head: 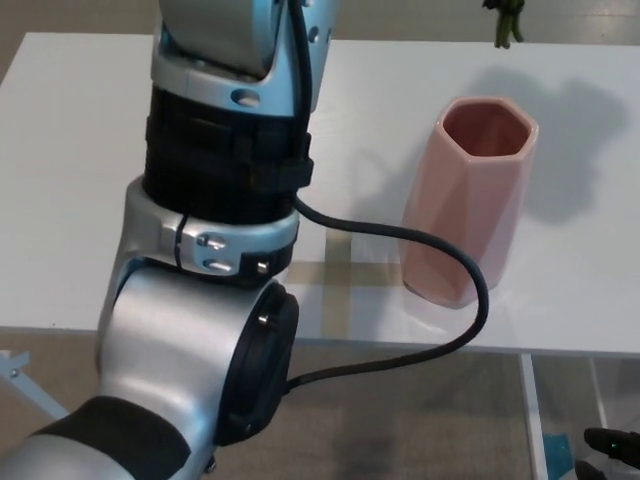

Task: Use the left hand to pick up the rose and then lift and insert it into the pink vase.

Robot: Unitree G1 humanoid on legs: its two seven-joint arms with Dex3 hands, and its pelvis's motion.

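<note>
The pink faceted vase stands upright on the white table, its mouth open toward me. Only the green end of the rose stem hangs into the picture at the top edge, up from the right part of the vase's mouth, clear of it. My left arm rises through the left and middle of the view, silver and black; its hand is above the frame and hidden. A black cable loops from the arm in front of the vase's base. My right hand just shows at the bottom right corner.
A cross of tan tape marks the table just left of the vase. The table's front edge runs along the lower part of the picture, with floor and a table leg below.
</note>
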